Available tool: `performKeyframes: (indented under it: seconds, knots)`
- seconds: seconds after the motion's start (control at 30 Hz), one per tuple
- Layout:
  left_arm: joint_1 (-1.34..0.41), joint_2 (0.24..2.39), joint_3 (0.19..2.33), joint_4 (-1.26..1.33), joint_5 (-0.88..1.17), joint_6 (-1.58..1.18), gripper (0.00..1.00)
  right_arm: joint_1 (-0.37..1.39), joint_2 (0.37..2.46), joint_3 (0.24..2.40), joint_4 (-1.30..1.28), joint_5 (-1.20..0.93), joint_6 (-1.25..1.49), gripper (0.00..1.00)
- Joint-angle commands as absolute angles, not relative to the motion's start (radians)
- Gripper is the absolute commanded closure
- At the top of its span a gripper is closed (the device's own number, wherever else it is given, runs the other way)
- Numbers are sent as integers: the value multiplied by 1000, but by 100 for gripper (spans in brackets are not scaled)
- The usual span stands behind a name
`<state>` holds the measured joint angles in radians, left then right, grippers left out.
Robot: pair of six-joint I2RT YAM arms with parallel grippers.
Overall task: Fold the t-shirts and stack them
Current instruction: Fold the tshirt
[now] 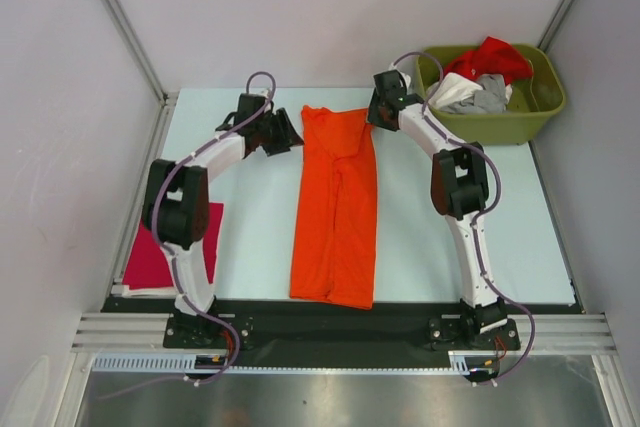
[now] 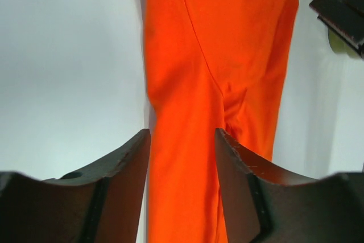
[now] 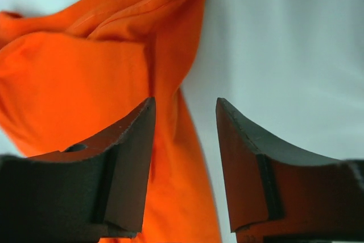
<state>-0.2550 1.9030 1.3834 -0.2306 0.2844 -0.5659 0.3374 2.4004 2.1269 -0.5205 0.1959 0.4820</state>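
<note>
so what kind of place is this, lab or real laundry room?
Most likely a lab robot cell, not a home. Plain white partition walls box in the table, the left arm and right arm are bolted to an aluminium rail, and an orange t-shirt and a bin of clothes are staged.

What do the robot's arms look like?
The left arm and right arm are white tubes with chunky black joints. A thin purple-grey cable loops along each. The left gripper and right gripper have dark, curved, scuffed fingers.
</note>
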Motion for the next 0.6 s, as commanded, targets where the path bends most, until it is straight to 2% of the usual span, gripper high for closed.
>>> performKeyframes:
  seconds: [0.0, 0.2, 0.57]
  knots:
    - [-241, 2010, 1503, -118, 320, -546, 44, 304, 2450, 2229, -499, 203, 474, 48]
    - [-229, 2169, 1655, -28, 330, -600, 41, 275, 2539, 2272, -408, 135, 482, 46]
    - [-187, 2396, 1871, 32, 336, -721, 40, 262, 2648, 2359, -316, 63, 480, 51]
